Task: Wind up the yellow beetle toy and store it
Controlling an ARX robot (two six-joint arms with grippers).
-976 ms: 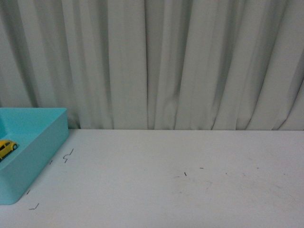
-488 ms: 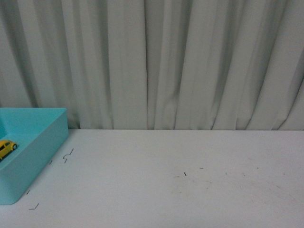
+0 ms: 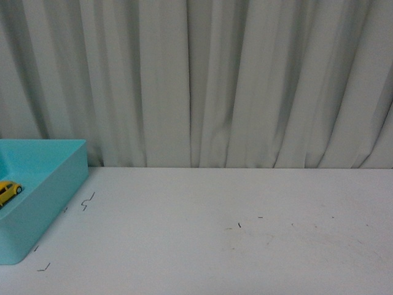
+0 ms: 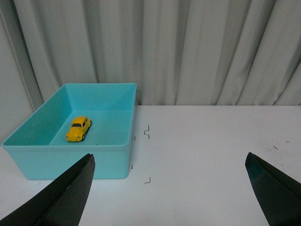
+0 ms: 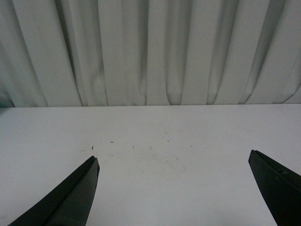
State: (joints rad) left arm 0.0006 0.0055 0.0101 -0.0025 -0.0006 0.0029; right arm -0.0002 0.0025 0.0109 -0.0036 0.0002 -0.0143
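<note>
The yellow beetle toy [image 4: 78, 129] rests on its wheels on the floor of a turquoise bin [image 4: 122, 155]. The front view catches only part of it at the far left edge, inside the same bin [image 3: 55, 196]. My left gripper [image 4: 169, 162] hangs open over bare table, apart from the bin, its dark fingers [image 4: 70, 193] spread wide with nothing between them. Facing the curtain, my right gripper [image 5: 173, 162] is also open and empty over the white table. Neither arm shows in the front view.
White table [image 3: 233, 246] with small black corner marks [image 3: 88, 201] beside the bin and faint scuffs [image 3: 239, 225] in the middle. A grey-white pleated curtain [image 3: 215, 80] closes off the back edge of the table.
</note>
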